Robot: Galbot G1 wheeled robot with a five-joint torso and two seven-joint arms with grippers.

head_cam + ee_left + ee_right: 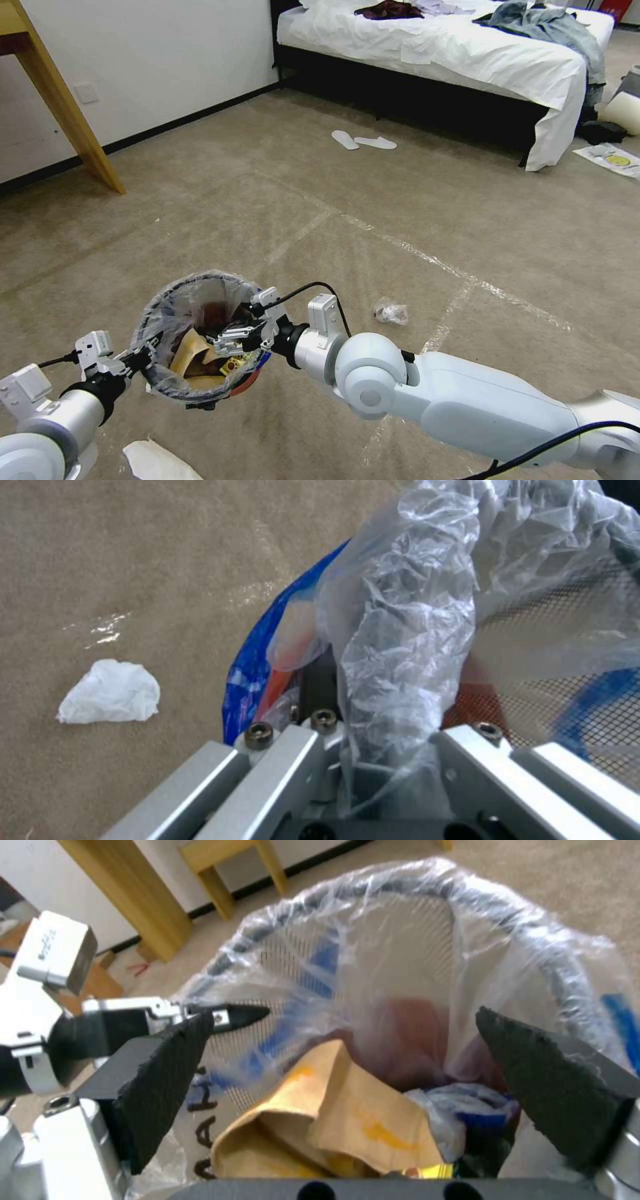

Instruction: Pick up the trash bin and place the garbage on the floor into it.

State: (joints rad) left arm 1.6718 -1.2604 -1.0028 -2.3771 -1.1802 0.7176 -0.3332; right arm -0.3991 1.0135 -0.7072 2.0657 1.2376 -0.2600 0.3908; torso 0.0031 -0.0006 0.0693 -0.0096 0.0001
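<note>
Head view: one trash bin [175,313] (two grippers).

Crinkled glossy plastic liner [427,965], matt carpet [200,200], seemingly foam-padded pincer [347,1065]

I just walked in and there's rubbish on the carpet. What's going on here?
The left gripper holds the trash bin up by its rim. The right gripper hangs open over the bin's mouth, above a brown carton already inside. A clear plastic wad and a white tissue scrap lie on the carpet.
</note>
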